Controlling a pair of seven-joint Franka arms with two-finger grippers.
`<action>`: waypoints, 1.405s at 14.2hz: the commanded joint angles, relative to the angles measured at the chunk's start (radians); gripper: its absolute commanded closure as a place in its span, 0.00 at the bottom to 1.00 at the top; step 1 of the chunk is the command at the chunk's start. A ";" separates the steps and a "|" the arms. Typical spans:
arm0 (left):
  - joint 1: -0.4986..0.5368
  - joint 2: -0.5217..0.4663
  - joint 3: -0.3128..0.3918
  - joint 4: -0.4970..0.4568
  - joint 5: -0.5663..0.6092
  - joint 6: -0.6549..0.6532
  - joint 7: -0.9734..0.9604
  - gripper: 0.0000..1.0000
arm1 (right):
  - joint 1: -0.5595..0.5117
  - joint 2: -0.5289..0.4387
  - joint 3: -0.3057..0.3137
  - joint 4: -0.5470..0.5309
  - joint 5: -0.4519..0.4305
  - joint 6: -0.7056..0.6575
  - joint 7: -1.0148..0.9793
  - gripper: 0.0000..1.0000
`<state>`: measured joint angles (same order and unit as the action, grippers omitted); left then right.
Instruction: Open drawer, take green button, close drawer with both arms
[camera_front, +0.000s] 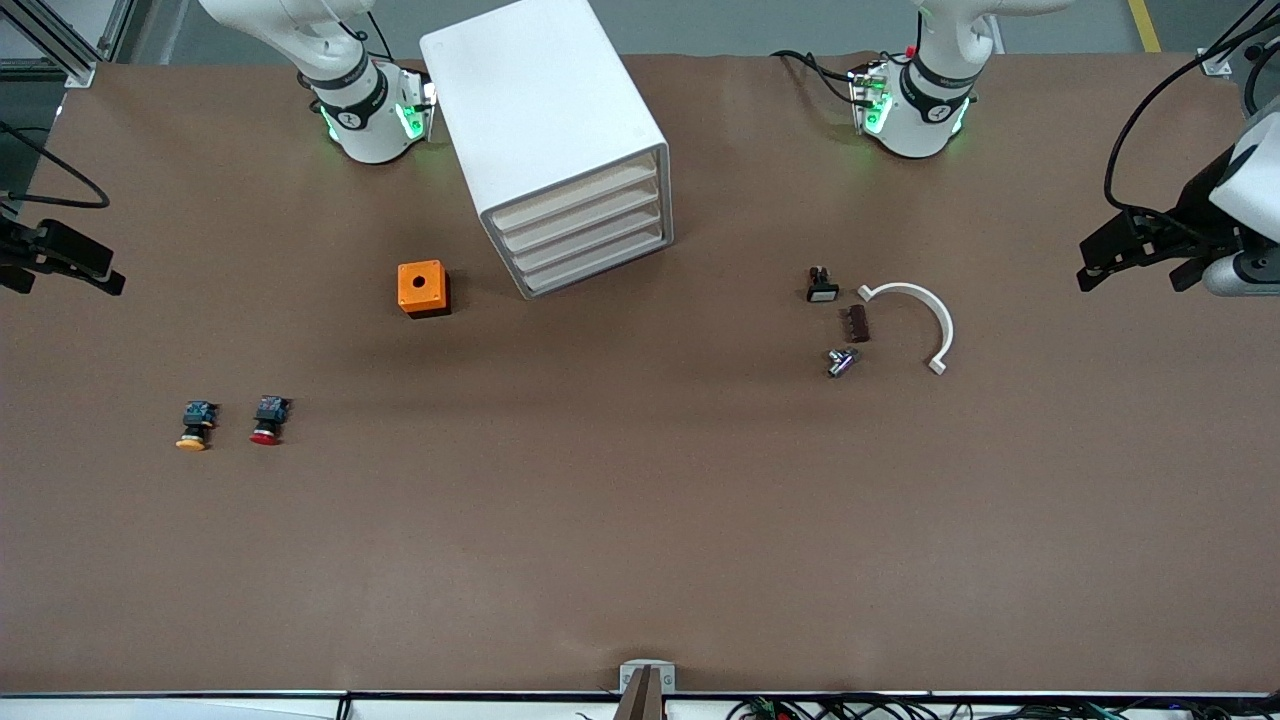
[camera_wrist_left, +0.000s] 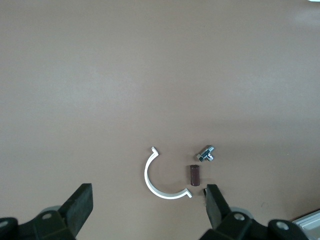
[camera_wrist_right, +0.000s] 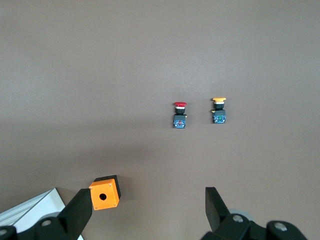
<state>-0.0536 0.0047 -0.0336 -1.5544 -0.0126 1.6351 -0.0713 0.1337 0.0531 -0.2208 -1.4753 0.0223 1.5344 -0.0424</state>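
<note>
The white cabinet (camera_front: 545, 120) stands between the arm bases. Its four identical drawers (camera_front: 585, 228) are all shut, and their fronts face the front camera and slightly the left arm's end. A cabinet corner shows in the left wrist view (camera_wrist_left: 307, 220) and in the right wrist view (camera_wrist_right: 30, 210). The green-capped button is hidden. My left gripper (camera_front: 1135, 270) hangs open and empty over the left arm's end of the table; it also shows in its wrist view (camera_wrist_left: 148, 200). My right gripper (camera_front: 65, 278) hangs open and empty over the right arm's end; it also shows in its wrist view (camera_wrist_right: 147, 207).
An orange box (camera_front: 422, 288) with a hole sits beside the cabinet. A red-capped button (camera_front: 268, 420) and a yellow-capped button (camera_front: 195, 425) lie toward the right arm's end. A white curved clamp (camera_front: 925, 320), brown piece (camera_front: 857, 323), metal fitting (camera_front: 842, 361) and small black part (camera_front: 822, 287) lie toward the left arm's end.
</note>
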 joint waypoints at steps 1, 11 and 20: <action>-0.003 0.008 0.004 0.020 0.020 -0.009 0.019 0.00 | -0.008 -0.001 0.005 0.012 -0.008 -0.005 0.015 0.00; -0.022 0.060 -0.028 -0.018 0.005 -0.018 -0.007 0.00 | -0.008 -0.001 0.005 0.012 -0.007 -0.004 0.018 0.00; -0.026 0.227 -0.199 -0.006 -0.035 -0.072 0.005 0.00 | -0.008 0.001 0.005 0.010 -0.005 0.001 0.021 0.00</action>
<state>-0.0811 0.1981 -0.2159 -1.5841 -0.0265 1.5704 -0.0724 0.1316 0.0531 -0.2210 -1.4746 0.0221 1.5373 -0.0372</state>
